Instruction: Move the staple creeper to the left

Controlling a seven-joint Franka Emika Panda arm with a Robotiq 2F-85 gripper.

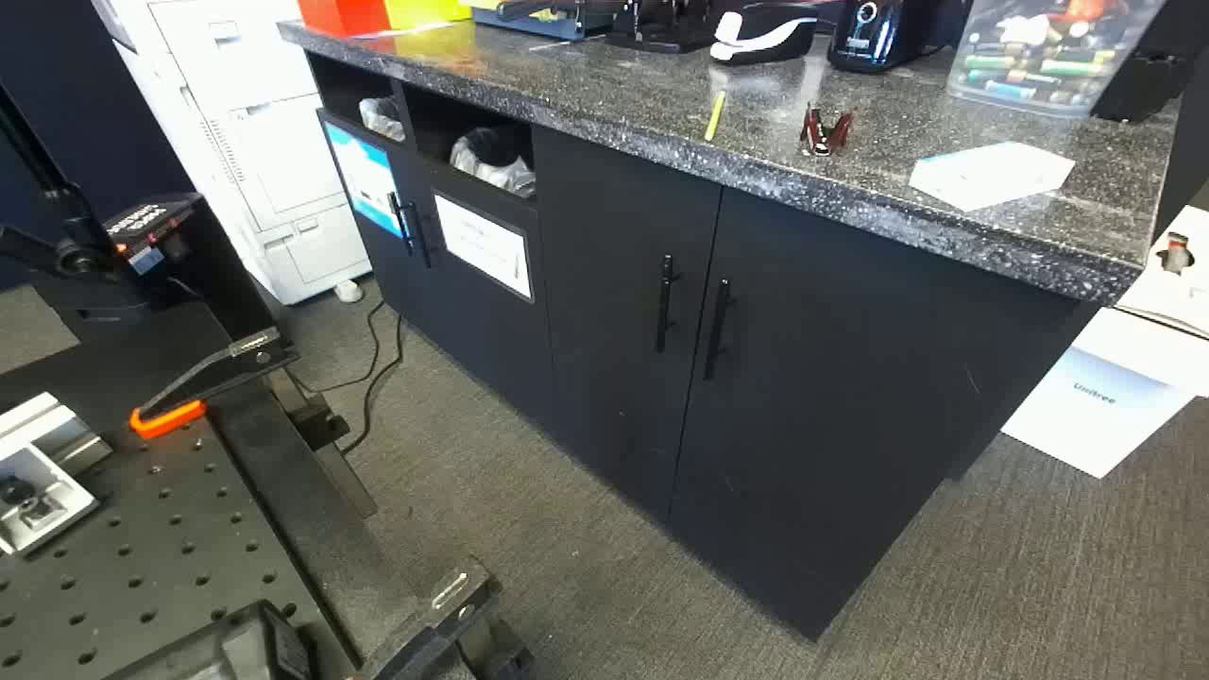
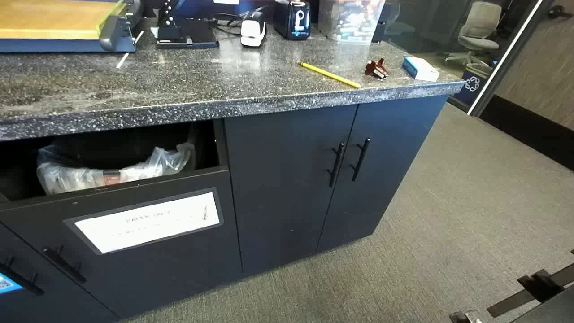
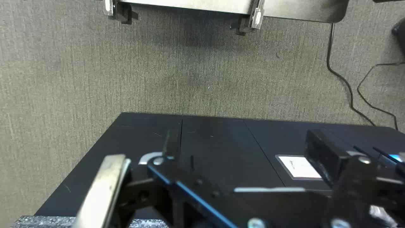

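Speckled dark countertop [image 2: 179,85] over a black cabinet [image 2: 287,193], in both exterior views. On the countertop, toward the right end and close to the near edge: dark reddish-brown staple creeper [image 1: 825,134], with an upward-opening V outline in an exterior view. Left of the staple creeper, near but apart, a yellow pencil [image 2: 329,75], aslant, with one end close to the near edge; to the right, likewise near and apart, a small white-and-blue box [image 2: 420,69]. Along the far side, from left to right: orange-yellow board [image 2: 54,18] with a blue edge, black upright device [image 2: 188,33] on a flat base, white-and-black stapler [image 2: 252,31], black boxy device [image 2: 292,20], and clear bin [image 2: 327,20] of small colourful items [image 1: 1077,68], too blurred to name. In the left part of the cabinet, clear plastic liner [image 2: 157,163] in a dark recess [image 2: 15,175]; below, framed white sign [image 2: 150,222] lettered PAPER ONLY. Farther right, paired black bar handles [image 2: 337,165]. In the wrist view, partly blurred: gripper [image 3: 246,150] with dark fingers [image 3: 322,155] spread wide, well apart from each other; through the gap, black cabinet front and part of the white sign. Beyond, textured carpet [image 3: 190,72].
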